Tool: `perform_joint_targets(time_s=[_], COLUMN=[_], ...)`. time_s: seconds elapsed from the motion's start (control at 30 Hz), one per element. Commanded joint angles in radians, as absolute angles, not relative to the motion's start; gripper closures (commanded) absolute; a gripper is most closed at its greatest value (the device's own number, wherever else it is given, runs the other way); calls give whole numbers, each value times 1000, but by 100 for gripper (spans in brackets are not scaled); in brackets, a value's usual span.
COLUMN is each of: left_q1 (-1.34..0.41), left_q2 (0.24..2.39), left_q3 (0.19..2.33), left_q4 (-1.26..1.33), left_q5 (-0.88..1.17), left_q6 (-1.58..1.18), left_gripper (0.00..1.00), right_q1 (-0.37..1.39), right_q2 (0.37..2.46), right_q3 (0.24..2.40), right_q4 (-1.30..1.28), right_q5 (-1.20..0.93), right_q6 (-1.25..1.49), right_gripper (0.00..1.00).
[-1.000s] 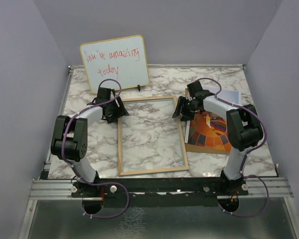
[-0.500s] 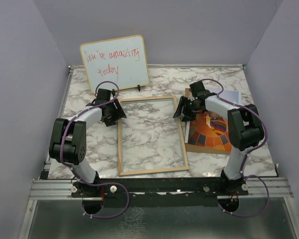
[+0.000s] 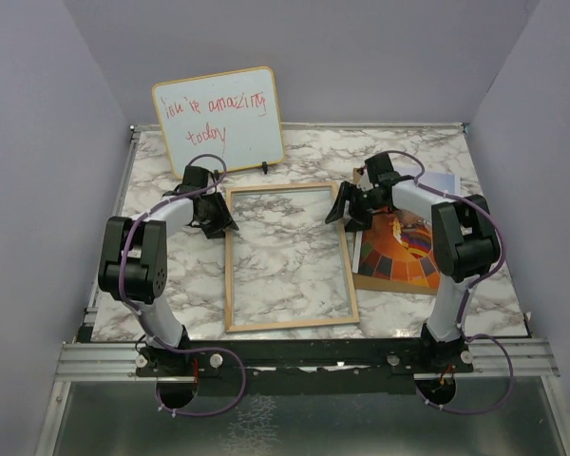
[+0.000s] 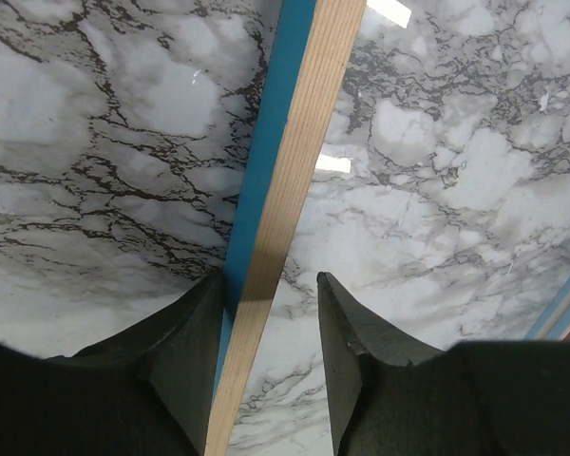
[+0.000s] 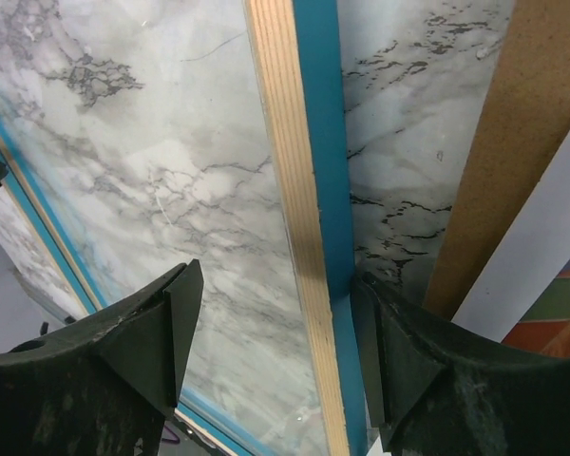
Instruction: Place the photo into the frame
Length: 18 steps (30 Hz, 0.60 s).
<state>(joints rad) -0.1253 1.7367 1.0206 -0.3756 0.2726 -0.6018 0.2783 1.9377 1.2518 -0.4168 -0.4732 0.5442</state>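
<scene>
One frame [image 3: 229, 271], one photo [image 3: 405, 255], one whiteboard [image 3: 218, 119] reading "you're amazing today"; left gripper [image 4: 269, 281] and right gripper [image 5: 275, 277] parted astride frame rails, unclamped.

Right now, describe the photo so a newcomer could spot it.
On the marble table, look right of the big wood-edged frame lying flat mid-table. The photo lies there on a brown board, partly under the right arm. It is the only colourful print, in orange and red patches; the board is plain.

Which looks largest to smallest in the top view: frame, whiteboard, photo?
1. frame
2. whiteboard, though it stands farther back and tilted
3. photo, partly hidden under the right arm, so its rank is unsure
</scene>
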Motion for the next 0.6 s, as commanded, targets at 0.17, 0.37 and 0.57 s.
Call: perform_joint_targets(time_s=[0.17, 0.37, 0.57], left_q1=[-149, -146, -131], left_q2=[1830, 1835, 1813], left_q3=[1070, 1073, 1089], left_q4=[-386, -416, -427], left_q5=[390, 313, 300], left_q6=[-588, -579, -554], left_gripper=[57, 55, 52], right_q1=[302, 298, 300], right_q2=[1938, 1892, 1853], right_q3=[1228, 1222, 1285], right_q4=[-248, -300, -497], right_q5=[-769, -573, -225], right_q6=[606, 634, 597], right_gripper=[26, 26, 28])
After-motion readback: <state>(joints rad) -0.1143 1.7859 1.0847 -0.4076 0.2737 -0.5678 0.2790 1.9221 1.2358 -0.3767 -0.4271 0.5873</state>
